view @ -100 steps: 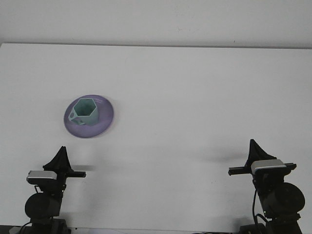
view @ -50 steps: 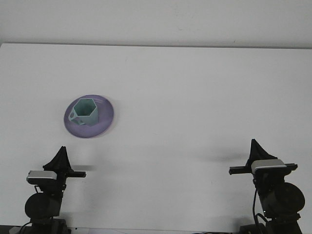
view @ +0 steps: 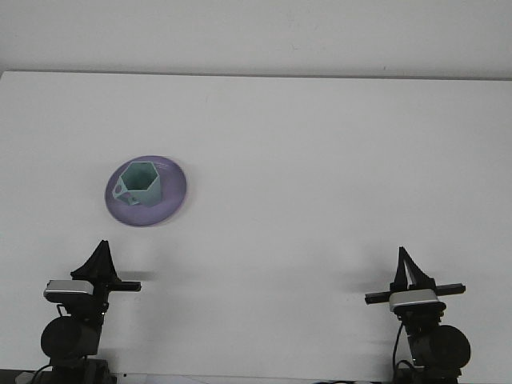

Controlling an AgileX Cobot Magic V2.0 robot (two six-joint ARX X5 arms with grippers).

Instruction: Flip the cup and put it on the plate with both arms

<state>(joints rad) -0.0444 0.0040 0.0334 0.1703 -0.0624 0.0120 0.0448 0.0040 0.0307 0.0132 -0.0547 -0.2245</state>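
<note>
A white table [view: 320, 176] is backed by a pale wall [view: 256, 32]; the cup [view: 140, 182] is seated on the plate [view: 172, 196]. Both grippers are closed or nearly so.

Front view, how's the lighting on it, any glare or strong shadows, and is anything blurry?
Front view: light is even and soft, with no glare on the white table. Front view: the plate throws only a thin shadow at its near rim, and faint shadows trail sideways on the table beside each arm. Front view: the cup shows crisp edges; the image is a little grainy, not blurred.
</note>
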